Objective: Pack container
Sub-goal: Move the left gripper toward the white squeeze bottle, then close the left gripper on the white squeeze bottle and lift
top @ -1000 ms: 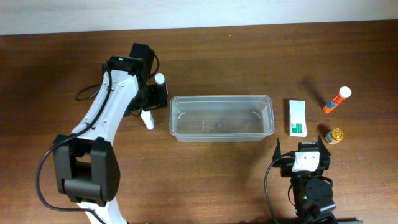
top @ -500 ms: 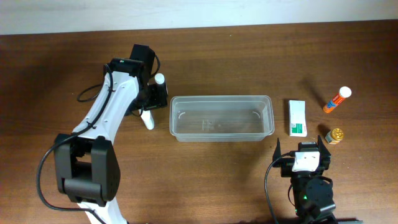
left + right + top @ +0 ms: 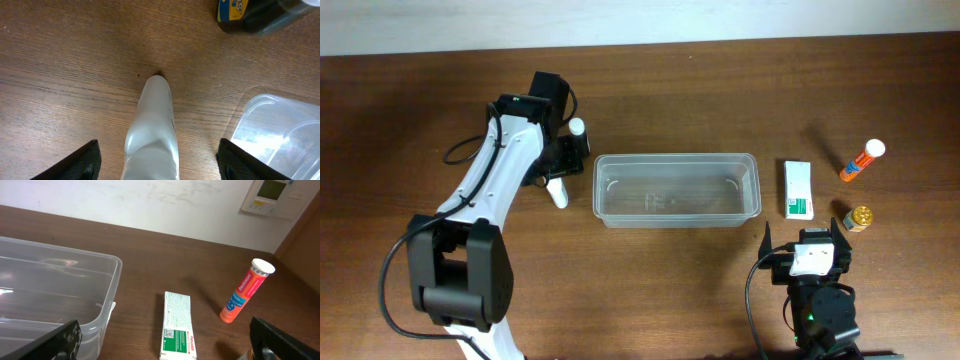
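Clear container [image 3: 675, 157] at the middle of the brown wooden table [image 3: 720, 80].
The left gripper [image 3: 160, 160] straddles a white bottle [image 3: 152, 125], jaws apart; the right gripper [image 3: 167, 342] gapes wide. Its camera shows the white wall [image 3: 100, 200].

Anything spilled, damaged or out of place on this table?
Nothing stands out. The container sits empty and intact; the white bottle lies on its side left of it, the box lies flat, the orange tube stands upright. No spill.
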